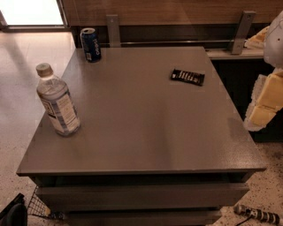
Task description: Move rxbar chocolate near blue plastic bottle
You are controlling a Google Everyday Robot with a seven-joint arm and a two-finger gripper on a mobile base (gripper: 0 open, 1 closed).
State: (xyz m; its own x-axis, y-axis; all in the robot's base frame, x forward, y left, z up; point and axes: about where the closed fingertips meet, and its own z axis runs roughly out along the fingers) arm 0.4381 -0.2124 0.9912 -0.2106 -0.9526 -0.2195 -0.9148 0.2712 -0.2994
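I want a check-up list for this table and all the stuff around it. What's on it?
Surface: grey table, flat top.
Job's things: bar lies flat at the far right; bottle stands upright near the left edge, well apart from the bar.
Clutter: can upright at the far left corner.
Grippers: gripper beside the table's right side, away from the bar.
Cables: striped cable on the floor, bottom right.
Surroundings: speckled floor, wood wall behind, wire mesh bottom left.

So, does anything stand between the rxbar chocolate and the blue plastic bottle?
Nothing visible. The soda can stands in the far corner, off the line from rxbar chocolate to blue plastic bottle. The claw hangs right of the table.
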